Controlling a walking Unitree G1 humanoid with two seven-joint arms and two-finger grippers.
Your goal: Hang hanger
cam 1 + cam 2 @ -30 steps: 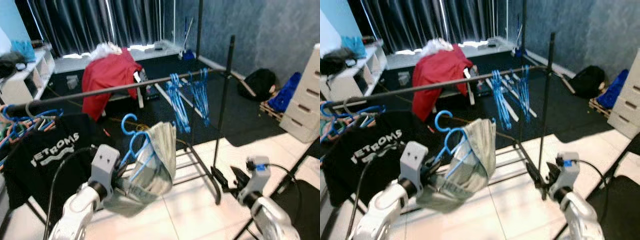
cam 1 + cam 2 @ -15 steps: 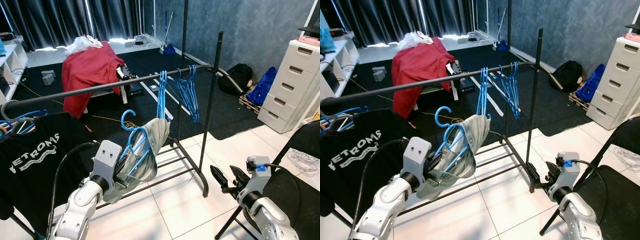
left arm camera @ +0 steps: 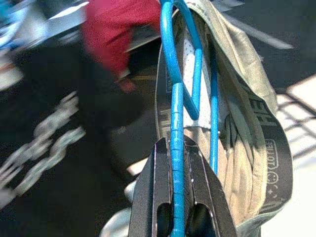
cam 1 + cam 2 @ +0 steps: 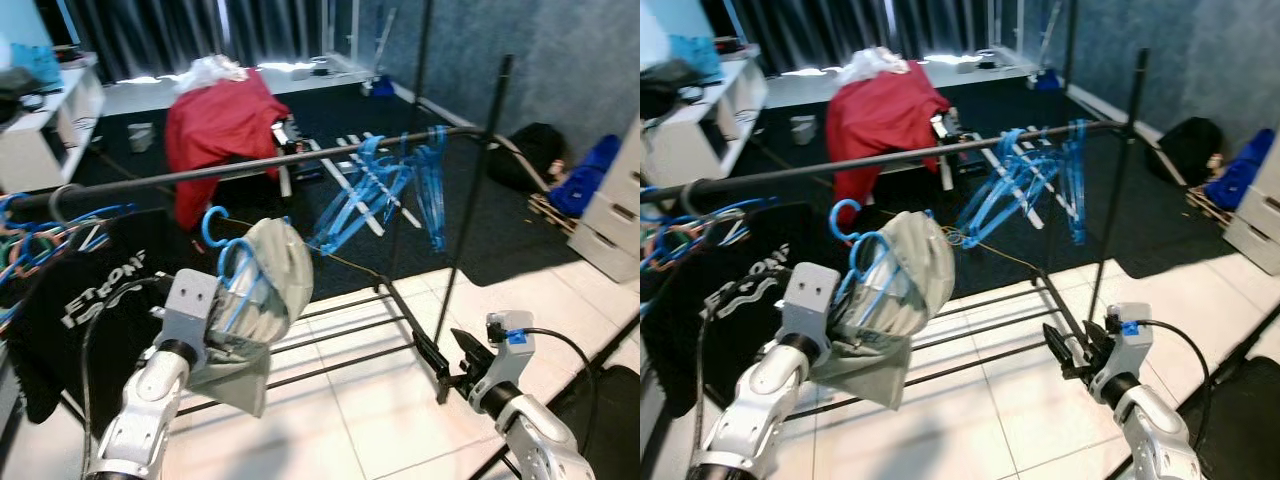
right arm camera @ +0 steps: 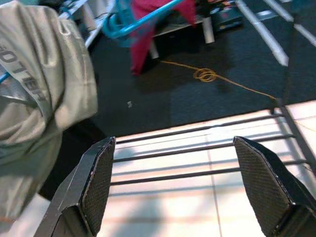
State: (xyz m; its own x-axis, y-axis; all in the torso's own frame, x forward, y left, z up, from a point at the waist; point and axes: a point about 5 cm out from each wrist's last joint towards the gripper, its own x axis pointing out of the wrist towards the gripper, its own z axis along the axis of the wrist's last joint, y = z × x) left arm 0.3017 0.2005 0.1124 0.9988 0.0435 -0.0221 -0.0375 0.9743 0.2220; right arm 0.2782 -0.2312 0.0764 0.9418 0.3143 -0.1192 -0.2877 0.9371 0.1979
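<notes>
- Left gripper [image 3: 174, 197] has its fingers clamped tight on the blue hanger [image 4: 232, 275], with a grey garment [image 4: 268, 285] draped on it.
- Hanger hook sits just below the rail [image 4: 250, 170], not over it.
- Bare rail above it, between the black shirt [image 4: 85, 300] and the empty hangers [image 4: 385, 190].
- Right gripper [image 5: 180, 190] is spread wide, holding nothing, low by the rack's post [image 4: 472, 210].

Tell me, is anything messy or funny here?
Yes. The grey garment is bunched up on the blue hanger held by the left gripper, not draped neatly. Empty blue hangers tilt crookedly on the rail.
</notes>
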